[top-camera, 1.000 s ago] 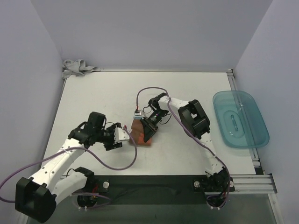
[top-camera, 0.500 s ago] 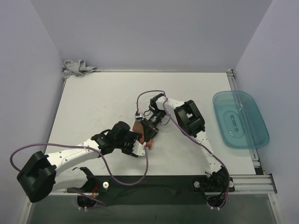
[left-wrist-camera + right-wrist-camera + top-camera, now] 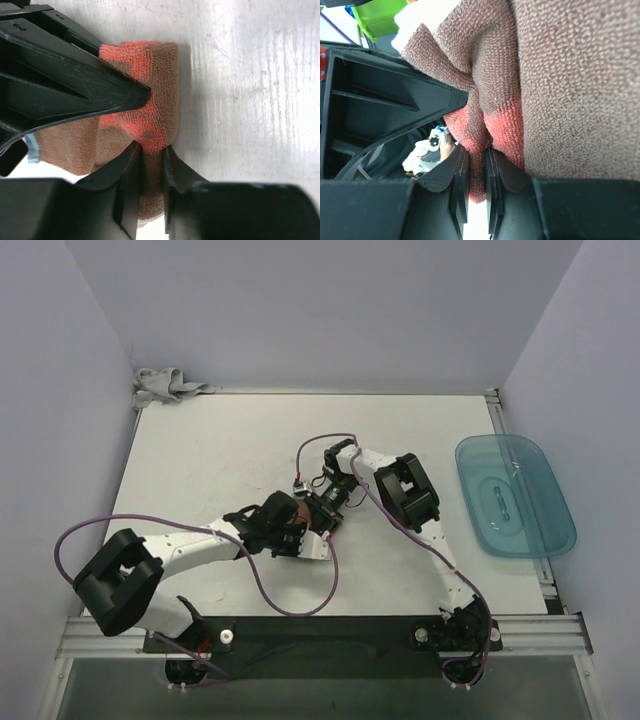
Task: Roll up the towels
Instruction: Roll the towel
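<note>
Rust-brown towel (image 3: 161, 75) — folded, long axis running into left jaws, pinched

Top external: fixed high, above and behind the arm bases (image 3: 455, 635), looking down and forward across the whole bench (image 3: 200, 440); far off, with small detail lost. Left wrist: mounted just behind the left claw (image 3: 151, 150), aimed along its fingers, very close to the rust-brown towel (image 3: 160, 65), bare bench beyond. Right wrist: likewise behind the right claw (image 3: 477, 150), closer still, mostly filled with cloth. Shared by all three: that towel at mid-bench. Shared by both wrist views: the opposite claw, large at the left.
</note>
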Robot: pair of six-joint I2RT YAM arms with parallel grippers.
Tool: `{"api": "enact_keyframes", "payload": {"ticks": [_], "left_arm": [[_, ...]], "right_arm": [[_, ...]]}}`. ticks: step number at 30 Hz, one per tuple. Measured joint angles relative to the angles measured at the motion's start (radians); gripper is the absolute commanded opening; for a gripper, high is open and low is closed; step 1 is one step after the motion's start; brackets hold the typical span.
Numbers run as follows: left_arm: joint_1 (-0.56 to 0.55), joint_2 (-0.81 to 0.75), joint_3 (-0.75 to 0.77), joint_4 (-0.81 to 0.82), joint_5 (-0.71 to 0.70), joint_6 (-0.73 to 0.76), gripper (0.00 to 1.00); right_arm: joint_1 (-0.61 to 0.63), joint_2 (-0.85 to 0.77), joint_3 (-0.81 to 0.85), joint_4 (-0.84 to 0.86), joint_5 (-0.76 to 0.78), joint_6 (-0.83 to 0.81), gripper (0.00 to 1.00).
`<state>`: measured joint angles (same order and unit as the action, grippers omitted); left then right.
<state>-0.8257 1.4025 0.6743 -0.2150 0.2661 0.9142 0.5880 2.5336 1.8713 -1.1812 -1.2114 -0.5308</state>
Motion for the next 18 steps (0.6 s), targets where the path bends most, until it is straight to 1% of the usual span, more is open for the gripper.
{"api": "enact_keyframes", "payload": {"ticks": [1, 3, 4, 7, 9, 12, 18], "left_arm": [[0.0, 0.017, 0.021, -0.017, 0.0, -0.016, 0.16], [0.001, 0.06, 0.077, -0.072, 0.006, -0.041, 0.13], [0.002, 0.08, 0.104, -0.1, 0.012, -0.051, 0.1], [0.009, 0.119, 0.156, -0.16, 0.04, -0.077, 0.08], [0.012, 0.139, 0.182, -0.19, 0.063, -0.094, 0.07], [0.021, 0.181, 0.237, -0.251, 0.11, -0.124, 0.07], [0.095, 0.259, 0.327, -0.379, 0.243, -0.167, 0.12]], "right_arm": [[-0.003, 0.0, 0.002, -0.002, 0.004, 0.0, 0.14], [-0.007, 0.0, 0.003, -0.006, 0.014, 0.004, 0.22], [-0.007, -0.001, 0.003, -0.008, 0.018, 0.007, 0.28], [-0.017, -0.015, -0.003, -0.003, 0.025, 0.027, 0.37], [-0.023, -0.052, -0.035, 0.027, 0.041, 0.044, 0.39], [-0.039, -0.138, -0.084, 0.097, 0.116, 0.071, 0.44], [-0.118, -0.315, -0.127, 0.216, 0.273, 0.092, 0.47]]}}
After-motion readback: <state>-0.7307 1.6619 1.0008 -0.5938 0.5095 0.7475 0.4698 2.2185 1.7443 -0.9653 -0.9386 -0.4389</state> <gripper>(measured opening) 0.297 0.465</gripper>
